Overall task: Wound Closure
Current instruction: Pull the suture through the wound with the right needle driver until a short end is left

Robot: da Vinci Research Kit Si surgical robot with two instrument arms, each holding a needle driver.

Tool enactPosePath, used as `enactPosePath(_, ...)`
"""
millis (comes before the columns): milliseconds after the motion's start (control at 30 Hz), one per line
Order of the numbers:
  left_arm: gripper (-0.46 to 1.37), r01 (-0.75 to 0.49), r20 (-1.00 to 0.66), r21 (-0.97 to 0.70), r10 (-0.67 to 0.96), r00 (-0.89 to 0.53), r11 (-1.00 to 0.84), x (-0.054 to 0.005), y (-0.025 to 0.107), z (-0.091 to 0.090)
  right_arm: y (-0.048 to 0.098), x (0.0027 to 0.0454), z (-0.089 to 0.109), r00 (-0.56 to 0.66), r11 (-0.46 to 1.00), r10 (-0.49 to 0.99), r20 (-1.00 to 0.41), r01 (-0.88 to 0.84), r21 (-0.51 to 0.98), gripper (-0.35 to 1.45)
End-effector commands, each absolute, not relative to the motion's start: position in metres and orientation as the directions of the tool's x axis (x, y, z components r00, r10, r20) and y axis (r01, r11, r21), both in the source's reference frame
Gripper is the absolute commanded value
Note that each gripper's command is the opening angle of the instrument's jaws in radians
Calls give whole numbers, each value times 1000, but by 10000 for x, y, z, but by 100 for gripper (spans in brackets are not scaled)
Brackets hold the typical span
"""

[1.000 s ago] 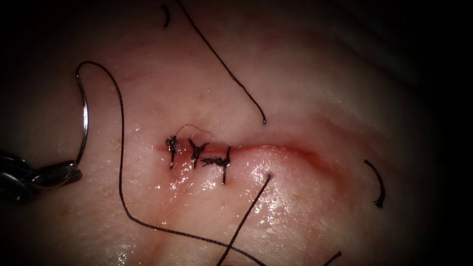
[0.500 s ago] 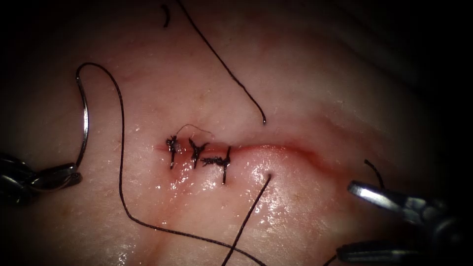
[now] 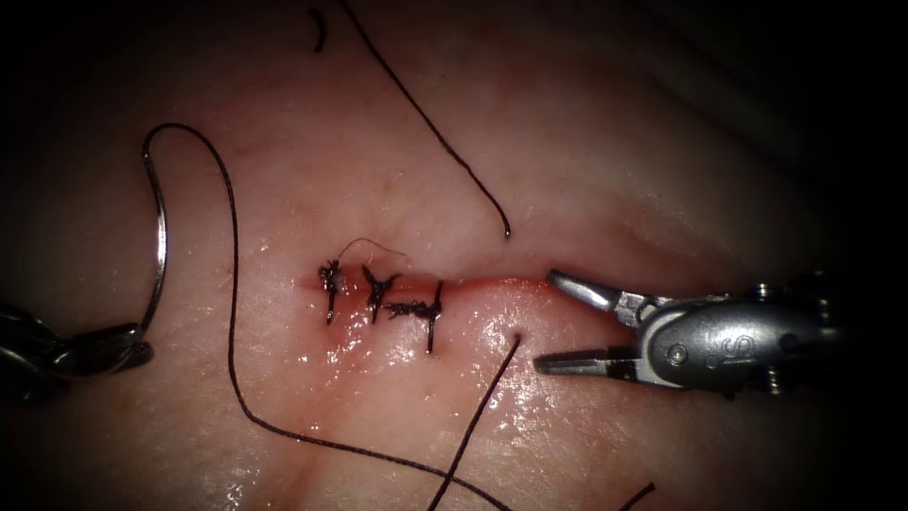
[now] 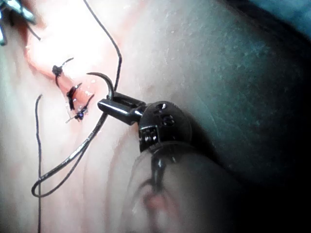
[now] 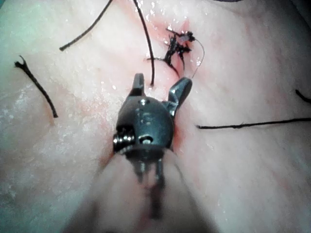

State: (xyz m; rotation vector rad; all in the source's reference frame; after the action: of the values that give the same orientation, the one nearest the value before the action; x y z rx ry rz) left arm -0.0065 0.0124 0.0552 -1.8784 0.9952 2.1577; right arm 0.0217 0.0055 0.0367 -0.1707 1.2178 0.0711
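Note:
The cut (image 3: 501, 282) runs across the tissue (image 3: 586, 170), with three dark stitches (image 3: 378, 293) closing its left part. At the far left my left tool (image 3: 113, 345) is shut on the curved needle (image 3: 163, 227) near one end. The needle lies free above the tissue, left of the cut. The left wrist view shows the same grip (image 4: 109, 106) on the needle (image 4: 73, 153). Thread (image 3: 232, 322) loops from the needle's upper end down across the tissue. My right tool (image 3: 547, 322) holds nothing, its jaws open astride the unstitched cut, as also seen in the right wrist view (image 5: 160, 87).
A thread strand (image 3: 487, 397) rises from the tissue just below the cut, close in front of the right tool's tips. A long thread strand comes out of the tissue above the cut, a short cut end (image 3: 318, 28) at the top. Wet red fluid glistens around the stitches.
The right tool came in from the lower right and moved left to the open part of the cut, jaws open. The left tool drifted slightly left with the needle.

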Motion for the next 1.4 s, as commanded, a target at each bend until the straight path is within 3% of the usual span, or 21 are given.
enactPosePath(33, -35, -482, -918, 396, -326, -227, -781, -64, 125, 552, 54, 220, 365, 342, 985, -33, -939, -146, -88, 100)
enactPosePath(200, -35, -482, -918, 396, -326, -226, -782, -64, 125, 552, 51, 227, 357, 330, 986, -34, -943, -141, -85, 85)
enactPosePath(433, -35, -482, -918, 396, -326, -227, -782, -64, 124, 552, 52, 230, 361, 331, 986, -34, -943, -140, -85, 78)
enactPosePath(467, -35, -482, -918, 396, -326, -227, -782, -64, 124, 552, 52, 231, 362, 332, 987, -28, -943, -141, -79, 68)
enactPosePath(533, -35, -482, -918, 396, -326, -226, -782, -64, 124, 552, 51, 232, 362, 321, 988, -25, -947, -137, -73, 24)
enactPosePath(567, -35, -482, -918, 396, -326, -226, -782, -64, 124, 552, 50, 231, 362, 312, 990, -27, -950, -122, -69, -35)
enactPosePath(1067, -35, -480, -916, 401, -329, -229, -780, -63, 125, 551, 9, 236, 331, 312, 998, -45, -949, -18, -53, -35)
enactPosePath(1400, -35, -485, -917, 399, -330, -225, -778, -64, 124, 548, -59, 280, 257, 277, 997, -80, -958, 42, -71, -35)
